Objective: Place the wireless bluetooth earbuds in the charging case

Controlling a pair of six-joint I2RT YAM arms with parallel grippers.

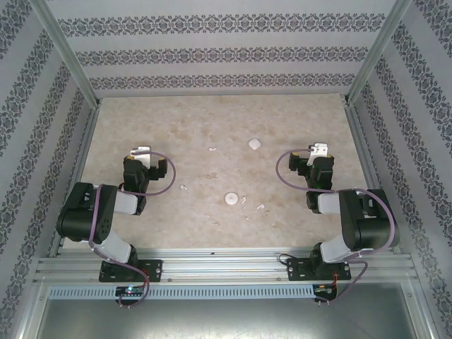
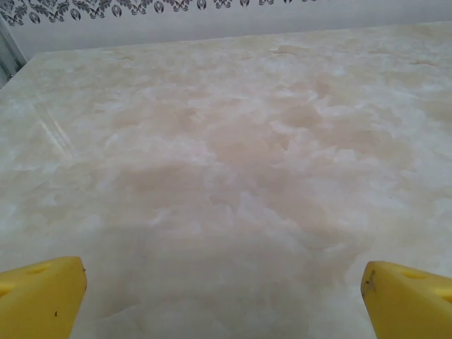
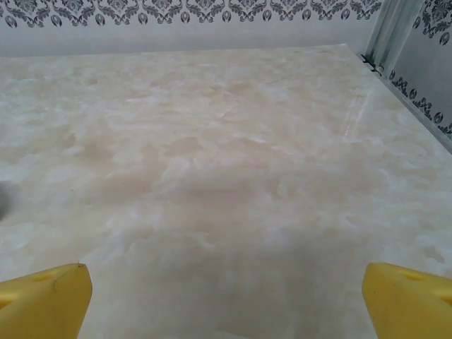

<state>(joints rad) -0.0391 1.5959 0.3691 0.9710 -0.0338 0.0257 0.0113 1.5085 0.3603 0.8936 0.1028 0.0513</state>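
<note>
Several tiny white earbuds lie loose on the marble table: one (image 1: pixel 212 150) at centre back, one (image 1: pixel 183 188) towards the left arm, and two (image 1: pixel 260 207) (image 1: pixel 244 200) beside a round white case (image 1: pixel 230 199). A rounded-square white case (image 1: pixel 254 144) sits further back. My left gripper (image 1: pixel 141 152) is folded back at the left, well away from the earbuds. In the left wrist view it (image 2: pixel 226 296) is open, its yellow fingertips (image 2: pixel 42 296) wide apart over bare table. My right gripper (image 1: pixel 319 149) rests at the right and stands open (image 3: pixel 226 300) with nothing between its fingers.
Patterned walls and aluminium posts (image 1: pixel 67 56) enclose the table (image 1: pixel 212 120) on three sides. A corner post (image 3: pixel 392 32) stands ahead and to the right in the right wrist view. The arm bases sit on a rail (image 1: pixel 226 268) at the near edge.
</note>
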